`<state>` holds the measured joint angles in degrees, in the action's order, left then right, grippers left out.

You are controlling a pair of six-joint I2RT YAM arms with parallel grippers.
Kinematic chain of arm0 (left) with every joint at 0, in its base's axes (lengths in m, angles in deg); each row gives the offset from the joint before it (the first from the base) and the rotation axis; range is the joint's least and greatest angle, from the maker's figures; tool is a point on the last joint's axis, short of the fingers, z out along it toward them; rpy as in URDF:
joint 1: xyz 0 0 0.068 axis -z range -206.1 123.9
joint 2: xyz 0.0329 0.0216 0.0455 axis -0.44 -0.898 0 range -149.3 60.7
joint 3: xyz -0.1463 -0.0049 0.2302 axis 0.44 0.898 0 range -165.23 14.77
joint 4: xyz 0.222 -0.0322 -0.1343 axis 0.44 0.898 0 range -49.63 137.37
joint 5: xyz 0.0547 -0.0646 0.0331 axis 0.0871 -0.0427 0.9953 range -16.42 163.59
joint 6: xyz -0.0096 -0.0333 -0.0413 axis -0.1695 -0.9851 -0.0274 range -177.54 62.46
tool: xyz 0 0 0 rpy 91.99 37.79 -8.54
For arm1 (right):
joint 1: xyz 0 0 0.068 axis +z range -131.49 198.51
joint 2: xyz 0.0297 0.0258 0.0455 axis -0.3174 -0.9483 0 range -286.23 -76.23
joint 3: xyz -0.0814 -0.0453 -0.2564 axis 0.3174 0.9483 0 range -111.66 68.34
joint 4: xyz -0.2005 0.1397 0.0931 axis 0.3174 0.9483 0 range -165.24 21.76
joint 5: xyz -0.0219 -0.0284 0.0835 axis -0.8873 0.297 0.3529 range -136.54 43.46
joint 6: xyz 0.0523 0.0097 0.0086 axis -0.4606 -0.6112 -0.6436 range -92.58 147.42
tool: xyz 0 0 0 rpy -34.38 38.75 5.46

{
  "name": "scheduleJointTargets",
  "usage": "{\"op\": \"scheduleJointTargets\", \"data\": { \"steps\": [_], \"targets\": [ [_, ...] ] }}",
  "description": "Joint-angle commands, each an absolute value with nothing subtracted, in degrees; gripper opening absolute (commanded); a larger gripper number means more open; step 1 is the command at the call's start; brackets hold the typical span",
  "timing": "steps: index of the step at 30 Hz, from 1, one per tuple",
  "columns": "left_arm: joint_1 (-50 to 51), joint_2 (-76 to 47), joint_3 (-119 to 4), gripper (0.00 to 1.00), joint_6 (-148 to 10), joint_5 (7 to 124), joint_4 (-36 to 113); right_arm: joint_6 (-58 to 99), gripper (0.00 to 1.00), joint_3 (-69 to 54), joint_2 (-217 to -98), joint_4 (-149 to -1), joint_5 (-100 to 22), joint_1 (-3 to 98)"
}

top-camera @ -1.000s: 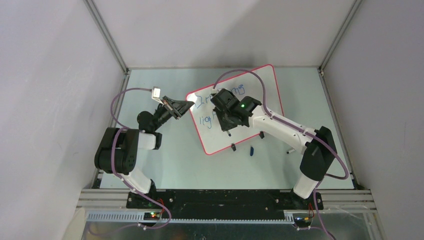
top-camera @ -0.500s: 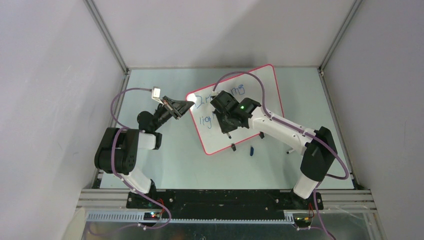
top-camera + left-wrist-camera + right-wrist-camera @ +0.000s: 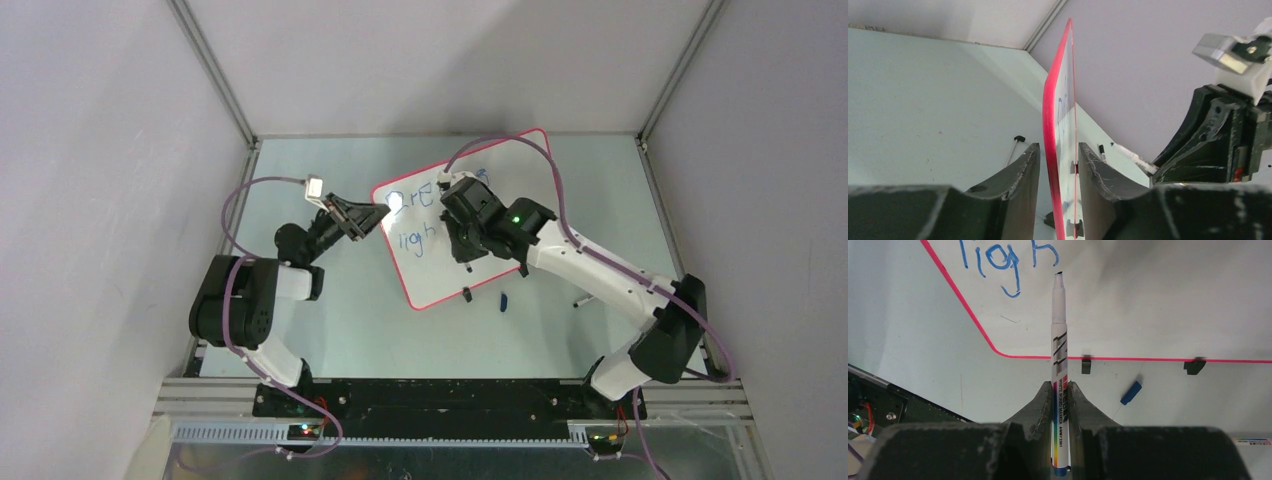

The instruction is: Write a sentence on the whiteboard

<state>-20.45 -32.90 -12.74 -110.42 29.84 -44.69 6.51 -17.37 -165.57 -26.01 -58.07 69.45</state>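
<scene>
The right gripper [image 3: 1061,387] is holding a whiteboard marker [image 3: 1058,330]. Its two fingers are pressed closed on the lower part of the barrel, and the uncapped tip is pointing away from the wrist, onto the whiteboard [image 3: 1158,300]. The tip is standing just to the right of the last blue letter. From the wrist view it seems to be at the surface, but we cannot tell surely whether it is touching.

The sentence [image 3: 420,238] is showing in blue in two lines. The lower line is reading "ligh". The upper line is beginning with "Dre", and the right arm is hiding the rest.

The left gripper [image 3: 1058,150] is opening around the left edge of the board. The red-pink rim is passing between its two fingers, which are opening away from both faces.

The board is lying at an angle in the far middle of the table [image 3: 908,330], between the two arms. Two black clip feet [image 3: 1086,365] are sitting on its near edge. A small blue cap [image 3: 1131,392] is lying on the table just in front of that edge, between the feet.
</scene>
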Motion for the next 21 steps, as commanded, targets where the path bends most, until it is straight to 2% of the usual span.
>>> {"op": "scheduleJointTargets", "data": {
  "steps": [1, 6, 8, 11, 13, 18, 21],
  "targets": [
    [-20.0, -30.9, -12.0, 0.4, -108.1, 29.3, -47.4, 6.3, 0.0, -16.5, -161.7, -27.0, -59.9, 69.7],
    [-20.0, -30.8, -11.8, 0.48, -108.0, 29.5, -47.4, 6.3, 0.0, -16.0, -160.1, -27.0, -60.2, 69.7],
    [-20.0, -30.4, -11.5, 0.56, -107.8, 30.1, -47.4, 6.3, 0.0, -15.8, -159.6, -27.2, -60.4, 69.8],
    [-21.2, -29.3, -9.3, 0.73, -107.5, 33.0, -47.4, 6.4, 0.0, -15.2, -158.6, -27.9, -60.6, 69.9],
    [-22.4, -27.7, -7.3, 0.78, -107.4, 34.5, -47.4, 6.5, 0.0, -14.4, -157.3, -28.6, -60.7, 70.1],
    [-25.3, -18.9, -1.4, 0.83, -108.1, 39.0, -45.7, 6.5, 0.0, -11.0, -152.4, -31.4, -60.5, 71.0],
    [-25.9, -11.9, 1.7, 0.83, -108.4, 41.1, -35.2, 6.9, 0.0, -8.6, -148.1, -34.2, -59.4, 71.5]
  ]
}}
